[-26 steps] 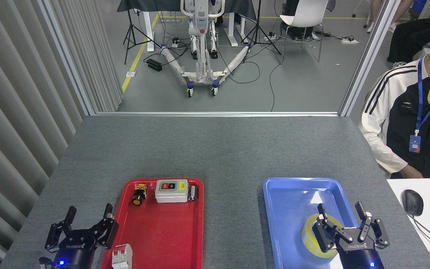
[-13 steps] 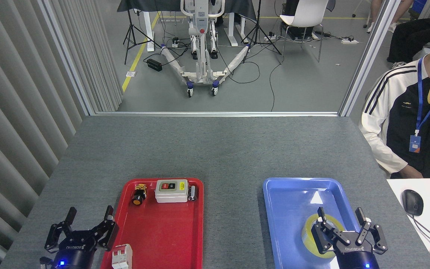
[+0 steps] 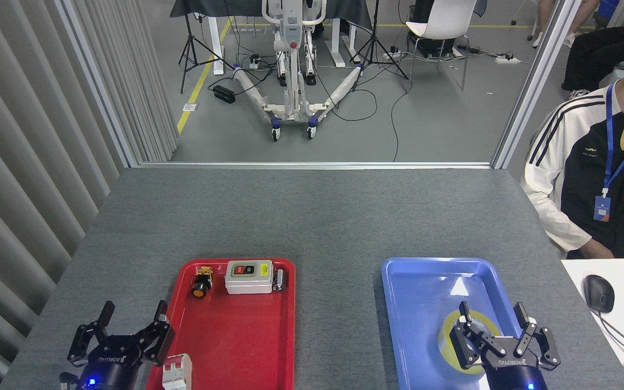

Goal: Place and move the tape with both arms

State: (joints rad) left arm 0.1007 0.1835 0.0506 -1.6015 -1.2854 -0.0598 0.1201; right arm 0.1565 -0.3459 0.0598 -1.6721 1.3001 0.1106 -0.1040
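Note:
The tape (image 3: 445, 340), a yellow translucent roll, lies flat in the near half of the blue tray (image 3: 431, 262). My right gripper (image 3: 492, 313) is over it with its fingers spread open, and its body hides the roll's near right part. One finger (image 3: 463, 312) stands over the roll's far rim and the other off its right side. I cannot tell whether they touch the roll. My left gripper (image 3: 134, 311) is open and holds nothing, just left of the red tray (image 3: 236, 338) at the table's near edge.
The red tray holds a grey switch box (image 3: 248, 277), a black and yellow push button (image 3: 200, 283) and a white and red breaker (image 3: 176, 371). A person (image 3: 593, 179) sits at the right. A white desk there carries a mouse (image 3: 598, 293).
My right gripper has stayed almost in place over the tape, still open. The left gripper has shifted a little to the right.

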